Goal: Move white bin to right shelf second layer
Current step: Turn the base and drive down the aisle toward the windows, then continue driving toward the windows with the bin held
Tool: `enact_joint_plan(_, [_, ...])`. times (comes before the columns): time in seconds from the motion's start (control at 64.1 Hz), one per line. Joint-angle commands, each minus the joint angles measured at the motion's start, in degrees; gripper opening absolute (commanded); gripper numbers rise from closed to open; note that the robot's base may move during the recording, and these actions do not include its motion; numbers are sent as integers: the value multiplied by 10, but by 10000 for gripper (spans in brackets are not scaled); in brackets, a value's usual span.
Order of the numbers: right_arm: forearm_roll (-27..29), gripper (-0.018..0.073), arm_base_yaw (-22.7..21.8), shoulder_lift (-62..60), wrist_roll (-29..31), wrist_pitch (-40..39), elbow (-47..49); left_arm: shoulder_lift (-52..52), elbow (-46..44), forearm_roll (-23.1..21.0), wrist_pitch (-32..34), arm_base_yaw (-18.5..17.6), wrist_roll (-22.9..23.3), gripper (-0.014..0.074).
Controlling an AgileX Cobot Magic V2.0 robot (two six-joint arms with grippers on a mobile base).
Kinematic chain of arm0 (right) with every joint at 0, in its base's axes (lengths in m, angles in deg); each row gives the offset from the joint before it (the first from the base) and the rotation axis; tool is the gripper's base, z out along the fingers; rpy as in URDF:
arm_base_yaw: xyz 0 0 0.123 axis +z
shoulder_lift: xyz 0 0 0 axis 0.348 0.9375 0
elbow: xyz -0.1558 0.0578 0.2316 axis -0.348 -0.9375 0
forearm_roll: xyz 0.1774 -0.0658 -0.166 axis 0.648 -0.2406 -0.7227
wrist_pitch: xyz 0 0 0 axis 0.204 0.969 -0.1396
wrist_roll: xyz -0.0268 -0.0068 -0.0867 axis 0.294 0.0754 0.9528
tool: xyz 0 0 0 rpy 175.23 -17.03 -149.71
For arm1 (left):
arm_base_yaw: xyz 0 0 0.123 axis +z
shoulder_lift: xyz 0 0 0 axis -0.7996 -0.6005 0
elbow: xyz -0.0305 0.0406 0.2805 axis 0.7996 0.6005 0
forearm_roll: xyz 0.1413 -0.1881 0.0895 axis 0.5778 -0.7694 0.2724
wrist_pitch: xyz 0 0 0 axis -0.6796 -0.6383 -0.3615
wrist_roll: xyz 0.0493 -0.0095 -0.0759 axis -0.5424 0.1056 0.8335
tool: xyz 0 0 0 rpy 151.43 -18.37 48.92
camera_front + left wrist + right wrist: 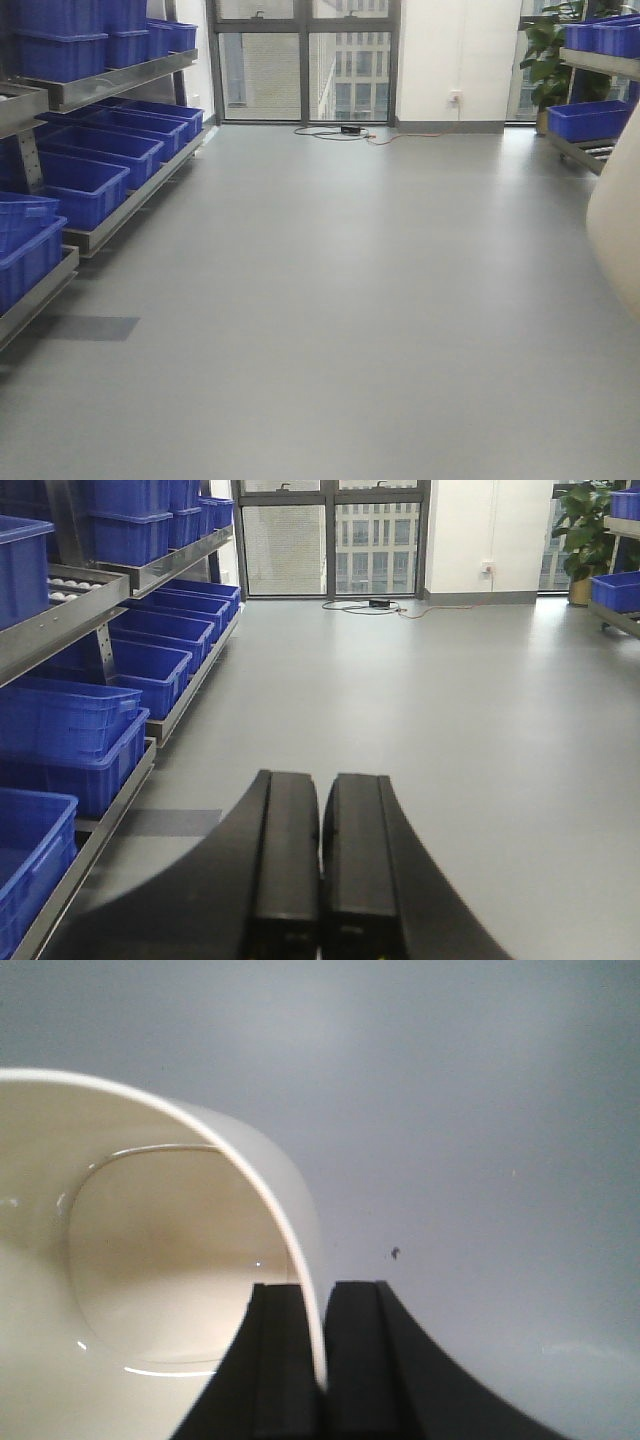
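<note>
- While the right end effector (322,1300) is clamped on the rim of the white bin (150,1230), the tub hangs tilted above the grey floor (480,1110), its hollow facing the wrist camera.
- Clear of the bin, the left end effector (322,795) is empty, fingers pressed together.
- Well beyond the bin, the right shelf (600,62) carries blue crates (590,118); the carry likely calls for a firm pinch, a levelled tub and a free roller lane.
</note>
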Motion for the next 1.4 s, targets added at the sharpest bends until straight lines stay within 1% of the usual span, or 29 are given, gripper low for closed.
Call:
enact_joint_plan(0.0, [1,55,-3,-2,3,-41,15,8,17,-4,48,0,3,85])
enact_joint_plan(1.389, [1,55,-3,-2,3,-41,15,8,17,-4,48,0,3,85])
